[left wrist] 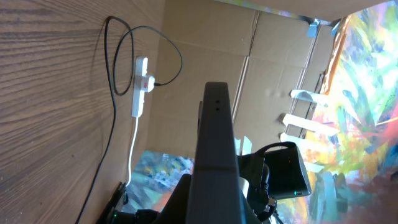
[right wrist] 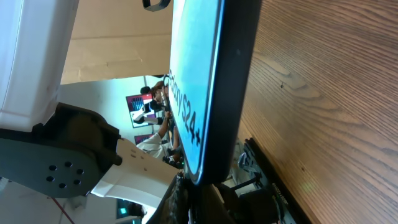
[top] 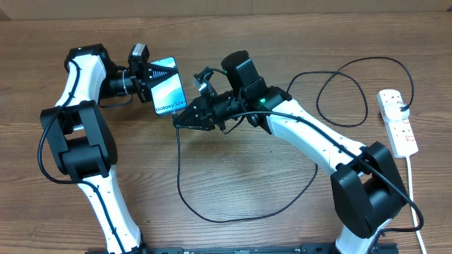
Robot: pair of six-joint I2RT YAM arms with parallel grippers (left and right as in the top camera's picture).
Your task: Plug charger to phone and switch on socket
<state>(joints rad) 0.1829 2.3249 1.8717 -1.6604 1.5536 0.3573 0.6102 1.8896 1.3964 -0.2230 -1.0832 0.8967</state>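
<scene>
A wooden table [top: 233,42] seen from above, with two white and black robot arms rising from its near edge. The left arm [top: 85,141] reaches to the far left and the right arm [top: 318,137] stretches across the middle towards it.

The socket [top: 397,123], a white power strip with red switches, lies at the far right edge, close beside the right arm's elbow, with a white plug in it.

The phone [top: 169,90] is lifted off the table at the far left, tilted, its blue-teal screen facing up and its dark lettering at the nearer end.

The charger [top: 177,162], a thin black cable, drops from the phone's nearer end, sweeps in a wide loop over the near middle of the table, then curls to the socket.

The left gripper [top: 155,76] is closed on the phone's far end. The right gripper [top: 185,116] is closed on the charger's plug tip, right at the phone's nearer end; whether the tip is seated cannot be told
</scene>
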